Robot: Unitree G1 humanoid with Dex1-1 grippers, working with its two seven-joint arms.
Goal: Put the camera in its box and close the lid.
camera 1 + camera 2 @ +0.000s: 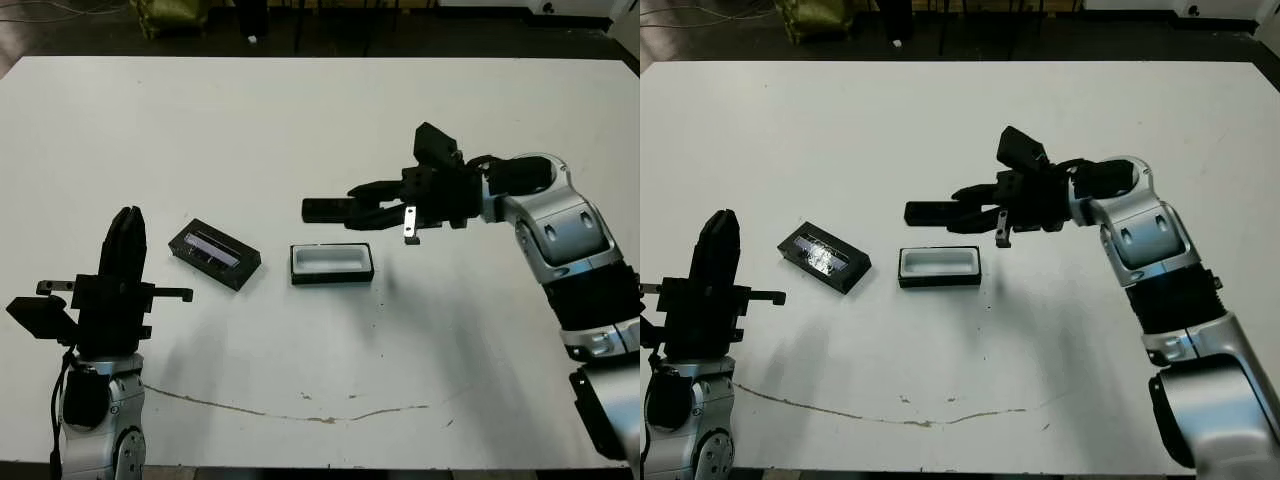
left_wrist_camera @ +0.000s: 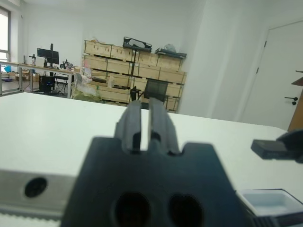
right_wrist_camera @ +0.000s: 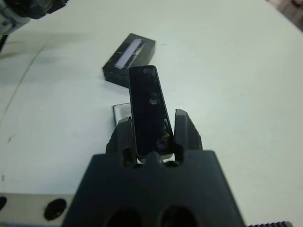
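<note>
Right gripper clamps the camera above the box; long axes roughly parallel; left gripper clenched, idle.

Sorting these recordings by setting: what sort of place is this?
Probably a lab or workshop with storage. The left wrist view shows stacked wooden crates against the far wall and a desk with monitors, beyond the plain white table the robot works at.

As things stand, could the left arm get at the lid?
Probably yes: the lid lies flat on the table beside the left gripper, nothing between them. The right gripper, holding the camera, is over the box, clear of it.
</note>
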